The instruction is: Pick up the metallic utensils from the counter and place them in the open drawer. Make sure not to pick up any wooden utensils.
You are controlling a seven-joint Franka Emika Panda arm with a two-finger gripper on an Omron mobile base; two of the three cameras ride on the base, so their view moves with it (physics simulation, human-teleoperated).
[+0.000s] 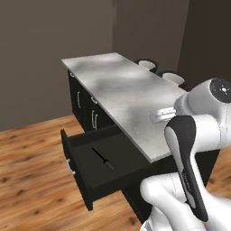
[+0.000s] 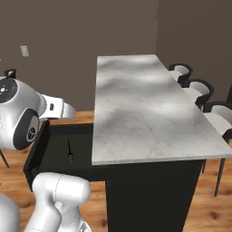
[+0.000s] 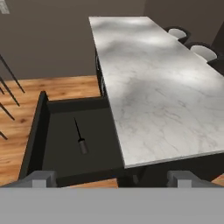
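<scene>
The pale grey marbled stone-look worktop (image 1: 122, 97) was seen running away from the cameras on a plain black base. Below its near end, a wide shallow black drawer (image 1: 76, 173) with a curved silver handle on its front was pulled fully out over the wooden plank floor (image 1: 31, 149). A slim dark pointed kitchen knife (image 1: 103, 159) was found lying flat on the drawer floor, well apart from the walls, its blade pointed toward the far end of the drawer; it was also seen in the right base view (image 2: 70, 151) and the hand view (image 3: 80, 136).

The two-finger tool (image 3: 111, 178) was held above the near edge of the drawer, its two dark fingertips (image 3: 39, 178) set wide apart with nothing between them, clear of the knife.

Black chairs with pale seats (image 2: 199, 90) were ranged along the far side of the worktop. Black cabinet doors with vertical silver handles (image 1: 85, 106) were seen beyond the drawer.
</scene>
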